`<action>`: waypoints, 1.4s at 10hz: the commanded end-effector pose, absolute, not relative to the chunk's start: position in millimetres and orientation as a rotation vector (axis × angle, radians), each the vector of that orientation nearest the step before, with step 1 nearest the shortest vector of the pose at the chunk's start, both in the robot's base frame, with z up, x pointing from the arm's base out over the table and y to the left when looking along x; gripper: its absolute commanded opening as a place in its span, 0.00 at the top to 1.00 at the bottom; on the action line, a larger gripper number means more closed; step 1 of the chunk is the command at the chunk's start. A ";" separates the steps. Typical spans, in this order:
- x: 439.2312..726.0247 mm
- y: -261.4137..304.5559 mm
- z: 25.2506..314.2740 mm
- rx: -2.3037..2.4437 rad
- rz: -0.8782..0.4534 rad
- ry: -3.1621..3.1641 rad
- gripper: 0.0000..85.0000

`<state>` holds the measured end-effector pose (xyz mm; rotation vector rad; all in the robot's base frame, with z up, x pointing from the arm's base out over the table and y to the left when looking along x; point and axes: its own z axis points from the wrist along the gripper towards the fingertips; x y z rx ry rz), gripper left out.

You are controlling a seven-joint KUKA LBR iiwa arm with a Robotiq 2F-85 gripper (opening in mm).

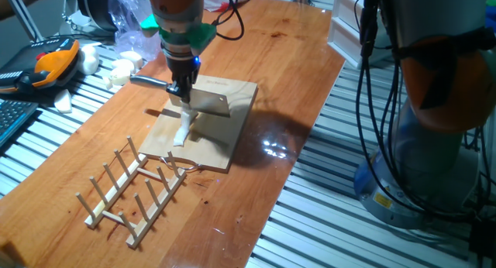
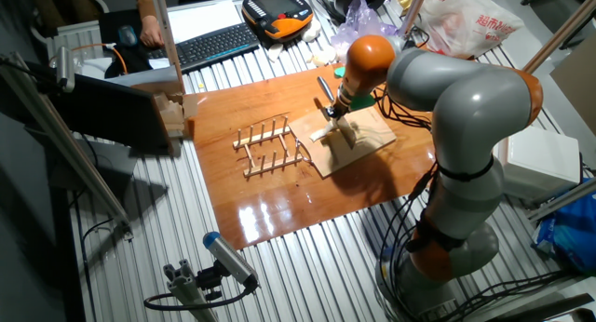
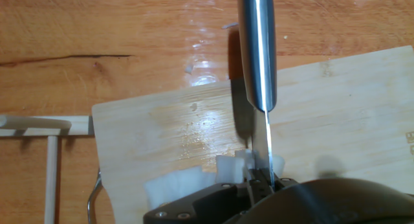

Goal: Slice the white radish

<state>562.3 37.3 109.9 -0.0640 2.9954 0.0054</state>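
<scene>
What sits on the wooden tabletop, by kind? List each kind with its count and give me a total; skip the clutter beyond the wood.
cutting board: 1
knife, held in the gripper: 1
white radish, on the board under the blade: 1
wooden rack: 1
Total: 4

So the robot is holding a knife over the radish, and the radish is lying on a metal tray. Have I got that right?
Not quite. The gripper does hold a knife over the radish, but the radish lies on a wooden board, not a metal tray. Both fixed views show it, and the hand view confirms the wood grain.
</scene>
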 end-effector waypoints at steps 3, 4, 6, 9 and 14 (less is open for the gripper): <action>562.1 39.2 99.4 -0.063 0.021 2.988 1.00; 561.6 39.6 94.5 -0.060 0.028 2.985 1.00; 560.3 41.2 90.0 -0.055 0.030 2.978 1.00; 559.3 45.5 82.6 -0.054 0.016 2.964 1.00; 559.1 49.6 75.1 -0.048 0.021 2.952 1.00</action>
